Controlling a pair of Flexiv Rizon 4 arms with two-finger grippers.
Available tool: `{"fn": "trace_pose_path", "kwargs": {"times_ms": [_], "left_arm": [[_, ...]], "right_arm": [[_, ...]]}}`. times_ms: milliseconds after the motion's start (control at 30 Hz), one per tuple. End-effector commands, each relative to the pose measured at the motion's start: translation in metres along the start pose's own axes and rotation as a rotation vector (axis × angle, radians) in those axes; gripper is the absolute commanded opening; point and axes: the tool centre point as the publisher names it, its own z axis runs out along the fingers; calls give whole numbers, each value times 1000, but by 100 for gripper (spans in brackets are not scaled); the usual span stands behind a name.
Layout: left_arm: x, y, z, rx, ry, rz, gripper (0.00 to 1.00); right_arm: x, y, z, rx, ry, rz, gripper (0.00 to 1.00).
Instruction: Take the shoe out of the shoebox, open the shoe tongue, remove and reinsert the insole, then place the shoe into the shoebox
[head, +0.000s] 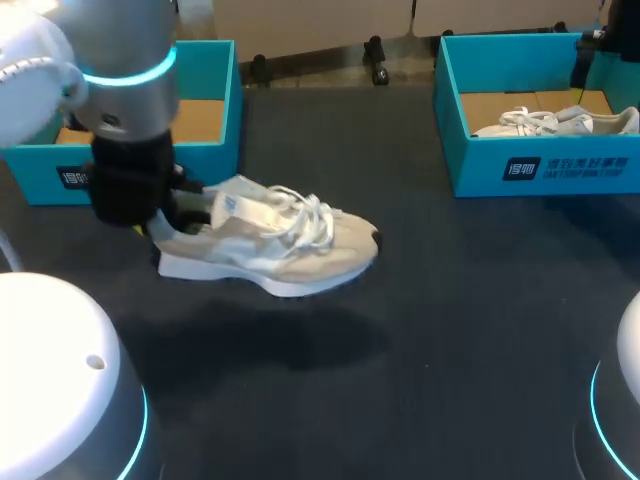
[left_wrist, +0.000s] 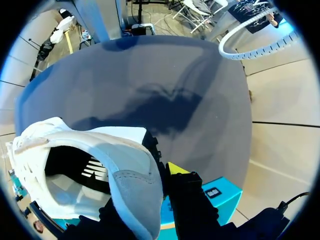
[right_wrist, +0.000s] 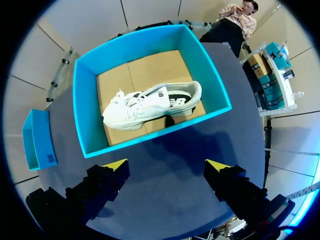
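Both my left fingers (left_wrist: 176, 169) clamp the shoe (head: 270, 240) by its heel, holding it clear of the table (head: 450, 330) beside the far-left shoebox (head: 215, 100), upright for opening; my right fingers (right_wrist: 116, 166) hang spread, free to help.

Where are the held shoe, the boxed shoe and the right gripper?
held shoe (head: 270, 250): head view, on its beige side panel, mid-length.
boxed shoe (right_wrist: 150, 106): right wrist view, on the white side of its upper.
right gripper (right_wrist: 166, 165): right wrist view, midway between its two yellow tips.
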Motion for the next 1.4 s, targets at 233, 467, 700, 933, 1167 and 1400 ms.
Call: {"fn": "trace_pose_path", "kwargs": {"times_ms": [233,467,700,933,1167,1400], "left_arm": [[-4,1,-1,1,14,-1,0],[-26,-15,14,28,25,-23,0],[-66,-41,45,45,61,-74,0],[-91,-47,73,51,61,-100,0],[-116,-47,98,34,36,-97,0],[-139,-47,122,-4,41,-79,0]], "right_arm": [[0,-1,0,-1,1,0,100],[0,-1,0,-1,1,0,100],[0,-1,0,-1,1,0,100],[0,-1,0,-1,1,0,100],[0,-1,0,-1,1,0,100],[0,-1,0,-1,1,0,100]]}}
